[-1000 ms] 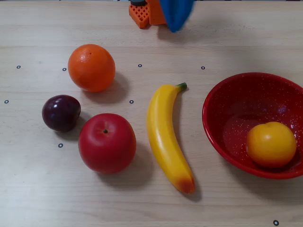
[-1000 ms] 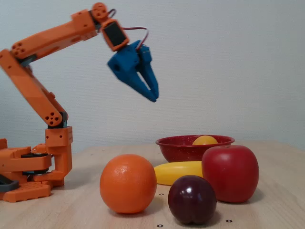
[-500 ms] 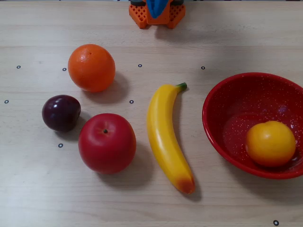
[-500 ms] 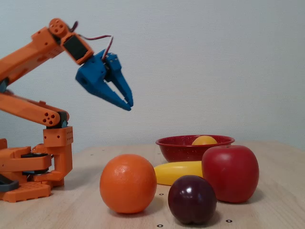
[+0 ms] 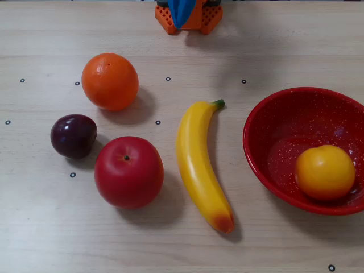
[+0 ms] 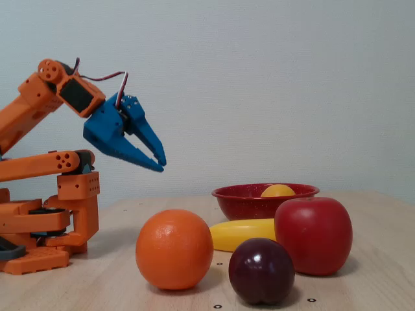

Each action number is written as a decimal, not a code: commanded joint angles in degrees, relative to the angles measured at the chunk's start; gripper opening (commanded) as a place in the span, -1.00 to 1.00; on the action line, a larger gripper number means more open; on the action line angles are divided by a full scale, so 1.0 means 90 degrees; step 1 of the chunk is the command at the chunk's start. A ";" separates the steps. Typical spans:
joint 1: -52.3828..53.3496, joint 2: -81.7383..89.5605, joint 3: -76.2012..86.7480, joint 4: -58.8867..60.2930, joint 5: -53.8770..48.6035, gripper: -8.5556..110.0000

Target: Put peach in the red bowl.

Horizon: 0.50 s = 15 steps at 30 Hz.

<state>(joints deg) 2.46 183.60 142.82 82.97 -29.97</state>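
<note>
One peach (image 5: 325,172) only, and it sits inside the red bowl (image 5: 284,114), toward the near-right wall in the top-down fixed view; from the side view just its crown (image 6: 279,190) shows over the bowl's rim (image 6: 246,192). Task reads as done from how things lie.

Claw (image 6: 157,162) hangs in the air over the arm's base, well apart from all fruit, pointing down and toward the table middle. Fingers spread a bit at the tips, nothing between them. Top-down view shows only a blue sliver of it (image 5: 182,14) at the top edge.

Handling guess for the peach:
- smooth, glossy, near-spherical skin, so probably slippery; likes to roll or squirt out of a two-finger pinch
- looks like a light, stiff plastic prop, can't confirm from pictures
- no stem or ridge to hook on
- best hold: across the widest girth, fingers on opposite sides at the equator, coming down from above
- off-centre pinch likely pops it up or sideways

If a regrasp were needed, the bowl wall is close on the peach's right and near side, so one finger would have little room there. Open side is toward the bowl's centre.

Other items on the table: orange (image 5: 110,81), plum (image 5: 73,135), apple (image 5: 128,172), banana (image 5: 199,165). All outside the bowl, none touching it.
</note>
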 commanded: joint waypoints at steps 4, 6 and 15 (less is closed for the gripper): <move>0.0098 0.0498 0.0410 0.0137 0.0137 -0.86; 0.0078 0.0781 0.0801 0.0059 0.0146 -0.86; -0.0059 0.0791 0.2637 -0.2490 0.1045 -0.86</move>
<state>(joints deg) 2.46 189.67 166.73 67.15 -23.20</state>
